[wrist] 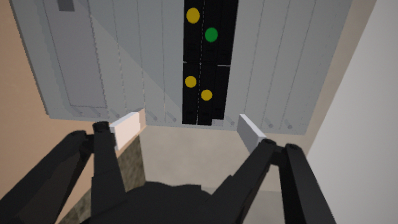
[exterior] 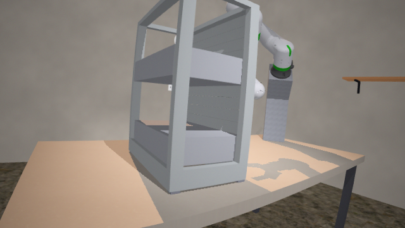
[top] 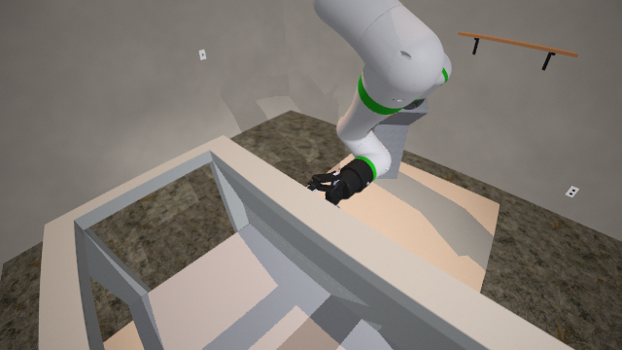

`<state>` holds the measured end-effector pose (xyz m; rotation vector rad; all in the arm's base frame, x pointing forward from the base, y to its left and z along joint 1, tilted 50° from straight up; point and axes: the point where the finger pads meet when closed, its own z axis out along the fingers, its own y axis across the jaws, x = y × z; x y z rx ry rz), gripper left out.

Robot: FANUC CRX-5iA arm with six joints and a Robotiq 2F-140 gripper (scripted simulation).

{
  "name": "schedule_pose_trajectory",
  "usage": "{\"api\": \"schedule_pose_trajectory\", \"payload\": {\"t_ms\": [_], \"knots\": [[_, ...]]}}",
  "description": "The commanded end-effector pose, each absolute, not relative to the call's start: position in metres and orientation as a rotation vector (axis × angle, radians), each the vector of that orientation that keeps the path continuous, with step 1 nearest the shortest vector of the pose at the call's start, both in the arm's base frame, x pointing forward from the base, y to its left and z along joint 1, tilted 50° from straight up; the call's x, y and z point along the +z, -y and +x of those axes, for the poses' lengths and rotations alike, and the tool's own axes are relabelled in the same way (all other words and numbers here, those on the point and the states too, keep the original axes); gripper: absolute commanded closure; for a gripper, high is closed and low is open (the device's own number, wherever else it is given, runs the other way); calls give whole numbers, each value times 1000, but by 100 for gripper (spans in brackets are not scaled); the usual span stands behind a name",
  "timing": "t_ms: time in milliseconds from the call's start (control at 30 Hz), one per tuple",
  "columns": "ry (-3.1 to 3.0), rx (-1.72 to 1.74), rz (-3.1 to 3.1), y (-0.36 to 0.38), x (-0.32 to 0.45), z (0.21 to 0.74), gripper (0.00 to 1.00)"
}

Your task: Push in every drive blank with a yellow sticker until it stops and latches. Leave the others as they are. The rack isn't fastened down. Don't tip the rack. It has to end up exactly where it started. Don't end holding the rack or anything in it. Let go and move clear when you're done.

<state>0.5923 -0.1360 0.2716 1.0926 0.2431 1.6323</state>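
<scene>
The grey rack point(exterior: 190, 94) stands upright on the table. In the wrist view its front face point(wrist: 165, 55) holds a black column of drive blanks point(wrist: 205, 65). Three blanks carry yellow stickers point(wrist: 193, 15) point(wrist: 190, 81) point(wrist: 206, 94); one carries a green sticker point(wrist: 211, 34). My gripper point(wrist: 191, 119) is open and empty, a short way off the rack's face and pointing at the black column. In the top view the gripper point(top: 323, 187) sits beside the rack's top edge; the rack hides the blanks there. In the exterior view the rack hides the gripper.
The arm's grey pedestal point(exterior: 278, 104) stands on the table behind the rack. Grey trays point(exterior: 209, 68) point(exterior: 205, 147) sit inside the rack. A wooden wall shelf point(top: 517, 45) hangs at the right. The table edge point(exterior: 253, 202) runs close to the rack's base.
</scene>
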Motion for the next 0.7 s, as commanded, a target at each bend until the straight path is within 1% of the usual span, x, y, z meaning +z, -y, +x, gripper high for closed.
{"api": "schedule_pose_trajectory", "payload": {"t_ms": [0, 333, 367, 667], "knots": [[-243, 1632, 1093, 136, 272, 592, 0], [-243, 1632, 1093, 136, 272, 592, 0], [-243, 1632, 1093, 136, 272, 592, 100], [-243, 1632, 1093, 136, 272, 592, 100]]}}
